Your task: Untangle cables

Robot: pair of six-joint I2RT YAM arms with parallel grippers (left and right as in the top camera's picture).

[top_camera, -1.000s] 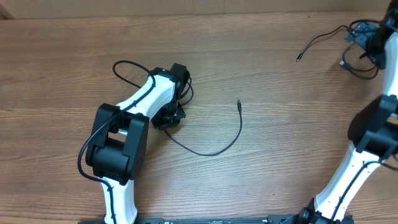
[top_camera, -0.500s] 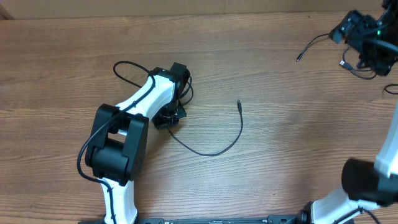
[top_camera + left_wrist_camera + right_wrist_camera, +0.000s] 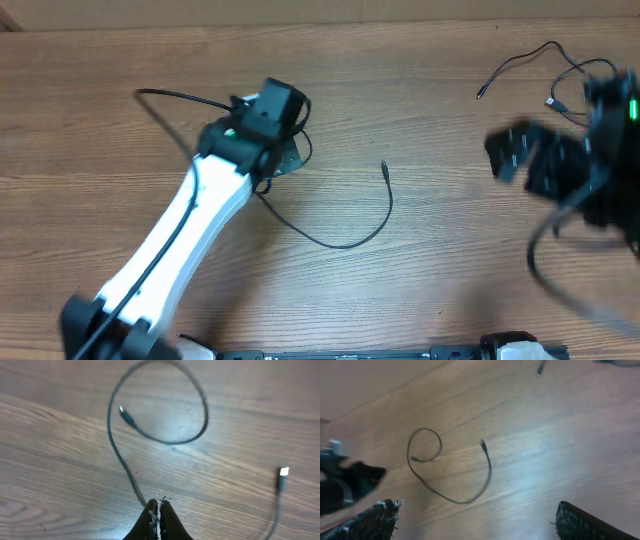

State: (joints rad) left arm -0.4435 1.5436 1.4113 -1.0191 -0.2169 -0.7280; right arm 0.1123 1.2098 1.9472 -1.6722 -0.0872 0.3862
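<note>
One thin black cable curves over the wooden table from under my left gripper to a plug end. In the left wrist view the left gripper is shut and empty above this cable. Beyond the jaws the cable forms a loop ending in a plug. The other plug lies to the right. A second tangle of cables lies at the back right. My right gripper is blurred above the right side, and in its wrist view it stands wide open and empty over the cable.
The table is bare wood. The left arm stretches diagonally from the front left. A plug tip of the back-right cables shows at the top of the right wrist view.
The left gripper closed and rose above the cable, and its arm stretched out, shifting slightly back. The right arm swung from the back-right cables forward and left, blurred in motion, still open.
</note>
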